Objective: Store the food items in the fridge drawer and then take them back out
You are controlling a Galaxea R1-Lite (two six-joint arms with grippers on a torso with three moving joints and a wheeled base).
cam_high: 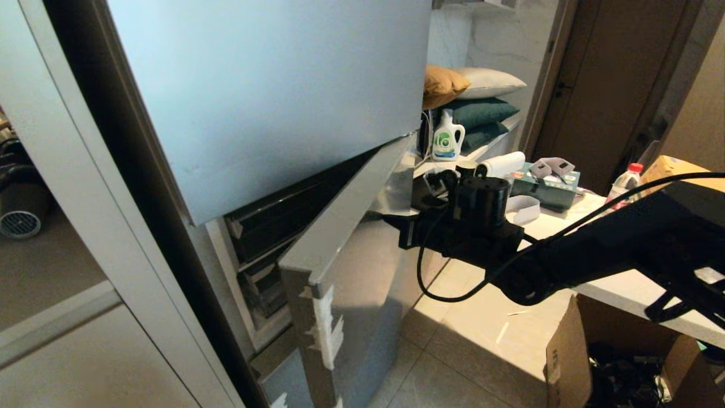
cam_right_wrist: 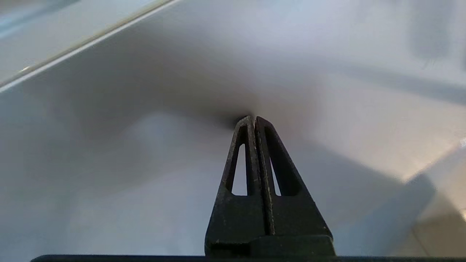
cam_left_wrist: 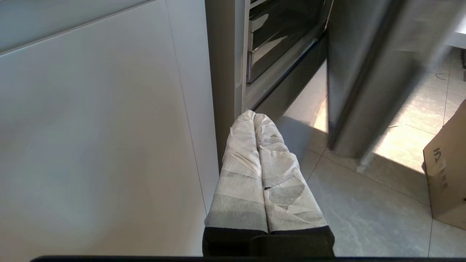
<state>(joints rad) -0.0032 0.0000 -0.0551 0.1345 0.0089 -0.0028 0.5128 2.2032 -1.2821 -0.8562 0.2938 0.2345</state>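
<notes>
The fridge's lower door stands partly swung open below the tall top door, its blue-grey front edged with white tape scraps point(cam_high: 328, 331). My right gripper point(cam_high: 396, 222) reaches in from the right, and its black fingers are shut with nothing between them. In the right wrist view the gripper point(cam_right_wrist: 253, 118) has its tips against the lower door's matte front point(cam_right_wrist: 145, 163). My left gripper point(cam_left_wrist: 253, 114), wrapped in white cloth, is shut and empty, hanging low by the fridge's bottom corner. The food items are out of view, and the fridge's inner drawers show behind the open door.
A white table point(cam_high: 623, 283) at right carries a detergent bottle point(cam_high: 447, 139), a tissue box point(cam_high: 546, 184) and a water bottle point(cam_high: 623, 184). An open cardboard box point(cam_high: 572, 351) sits on the tiled floor under it. White cabinet panels point(cam_high: 73, 226) flank the fridge's left side.
</notes>
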